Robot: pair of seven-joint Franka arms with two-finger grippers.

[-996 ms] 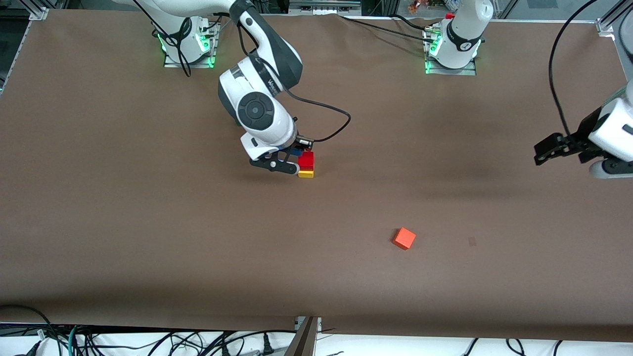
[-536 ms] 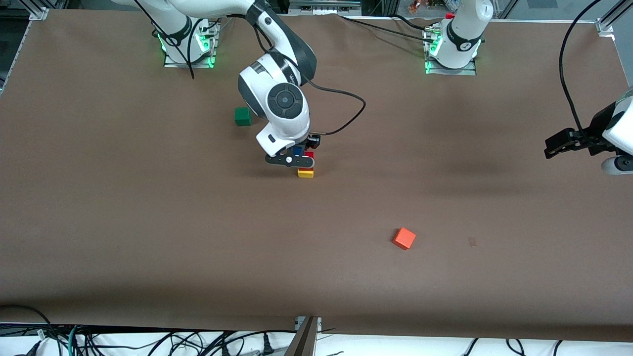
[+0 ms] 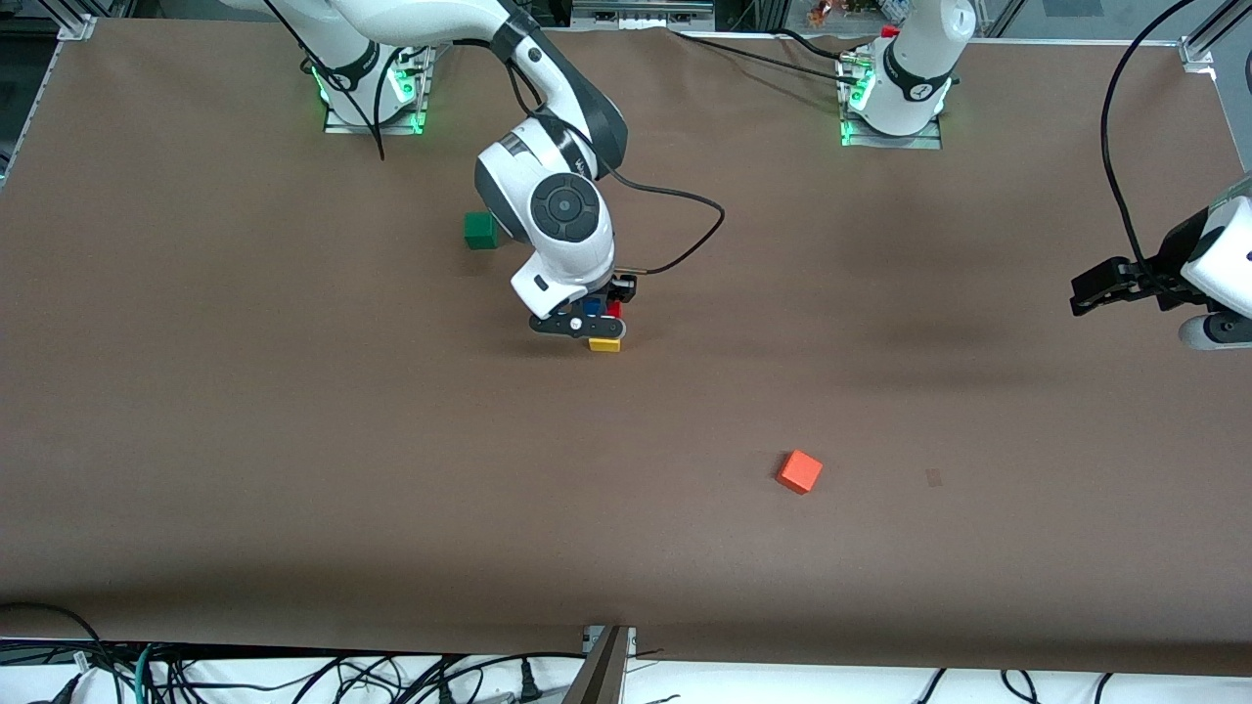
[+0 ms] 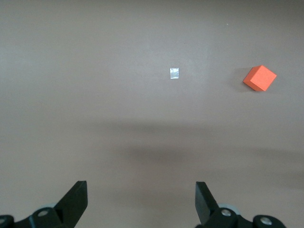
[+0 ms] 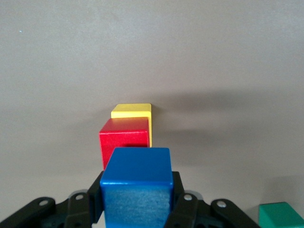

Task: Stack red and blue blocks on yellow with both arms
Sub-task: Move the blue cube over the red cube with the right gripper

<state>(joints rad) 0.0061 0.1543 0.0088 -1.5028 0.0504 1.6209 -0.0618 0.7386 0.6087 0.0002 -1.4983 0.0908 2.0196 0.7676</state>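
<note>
The yellow cube [image 3: 604, 344] sits mid-table with the red block [image 3: 614, 309] stacked on it. My right gripper [image 3: 590, 317] is shut on the blue block [image 3: 590, 307] and holds it close beside the red block's top, on the side toward the right arm's end. In the right wrist view the blue block [image 5: 137, 185] sits between the fingers, with the red block [image 5: 124, 141] and yellow cube [image 5: 133, 110] just past it. My left gripper [image 3: 1084, 293] is open and empty, waiting over bare table at the left arm's end; its fingers are wide apart in the left wrist view [image 4: 141, 202].
A green cube [image 3: 479, 230] lies farther from the front camera than the stack, toward the right arm's base. An orange-red cube [image 3: 800, 471] lies nearer to the front camera, toward the left arm's end. A small tape mark [image 3: 934, 477] lies beside it.
My right arm has carried the blue block toward the stack and lowered it; the red block is now mostly hidden by the gripper, and the green cube has come into view. My left gripper shifted slightly.
</note>
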